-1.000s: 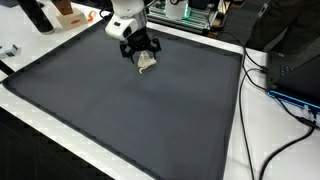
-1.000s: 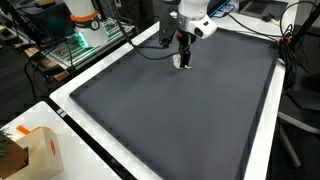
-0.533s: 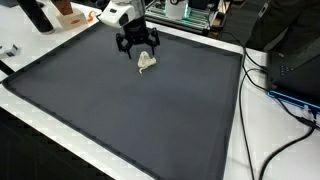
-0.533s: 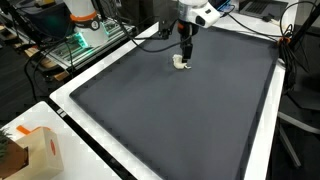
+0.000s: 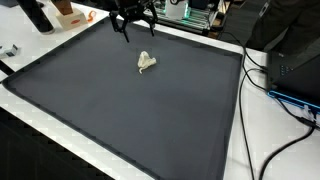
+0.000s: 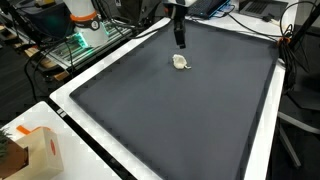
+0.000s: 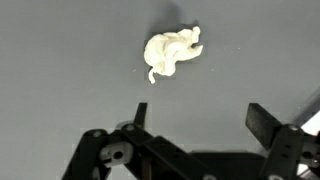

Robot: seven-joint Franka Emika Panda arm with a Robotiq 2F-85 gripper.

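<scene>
A small crumpled cream-coloured lump (image 5: 146,62) lies by itself on the dark grey mat (image 5: 120,110), towards its far side; it also shows in an exterior view (image 6: 181,62) and in the wrist view (image 7: 171,52). My gripper (image 5: 134,24) hangs well above the lump, near the top edge of the picture, and is open with nothing between its fingers. In the wrist view the gripper (image 7: 200,115) shows both black fingers (image 7: 266,122) spread wide over bare mat, the lump lying clear beyond them.
The mat sits on a white table (image 5: 250,130). Black cables (image 5: 275,85) and a dark laptop (image 5: 296,65) lie along one side. A cardboard box (image 6: 35,150) stands at the near corner in an exterior view. Lab equipment (image 6: 85,30) stands behind the far edge.
The gripper has risen straight up from the lump, which stays on the mat where it was set. The jaws have stayed open throughout.
</scene>
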